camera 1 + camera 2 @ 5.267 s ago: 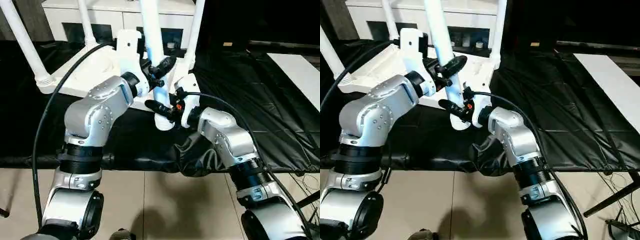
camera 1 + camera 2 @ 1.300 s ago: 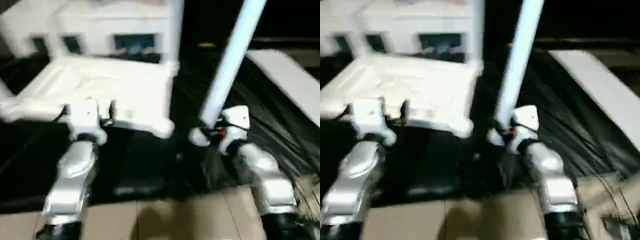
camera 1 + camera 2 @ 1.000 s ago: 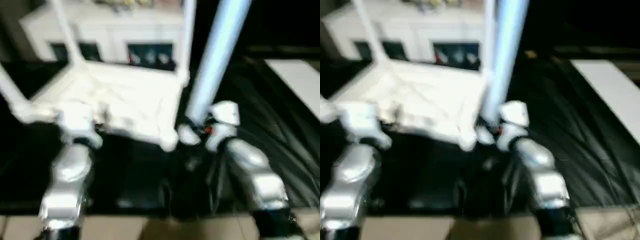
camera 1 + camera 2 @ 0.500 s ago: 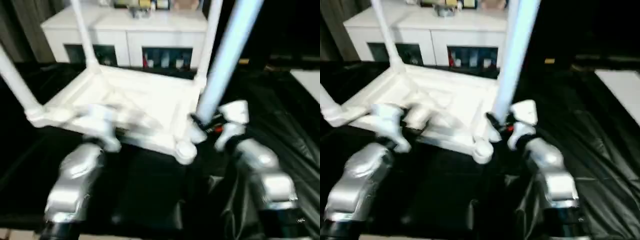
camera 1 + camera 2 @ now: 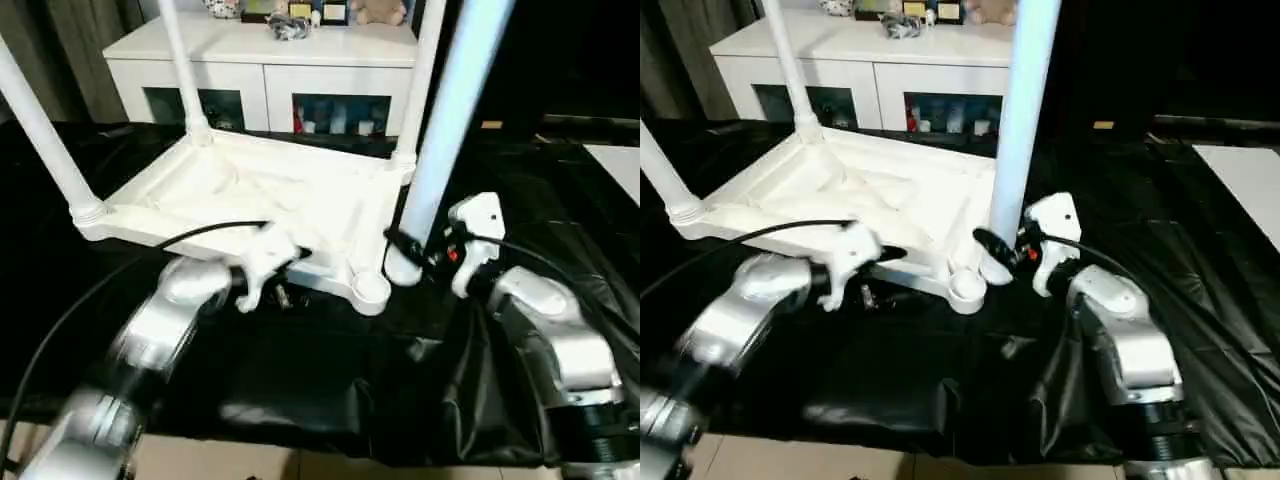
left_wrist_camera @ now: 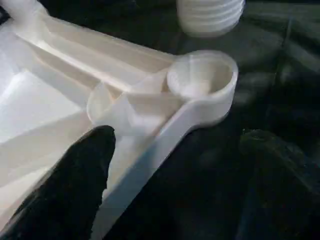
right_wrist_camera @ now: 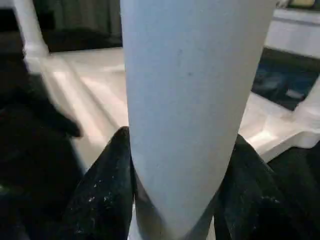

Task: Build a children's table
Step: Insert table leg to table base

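White leg [image 5: 440, 140], nearly upright, is clamped low between the right gripper [image 5: 405, 250] fingers, its threaded end just beside the empty socket [image 5: 371, 290] of the top [image 5: 260, 195]. Risks: a tilted leg may cross-thread; the top may slide on the black sheet [image 5: 300, 380]. Left gripper [image 6: 170, 175] fingers stand apart, straddling the rim near that socket, arm reaching in low.
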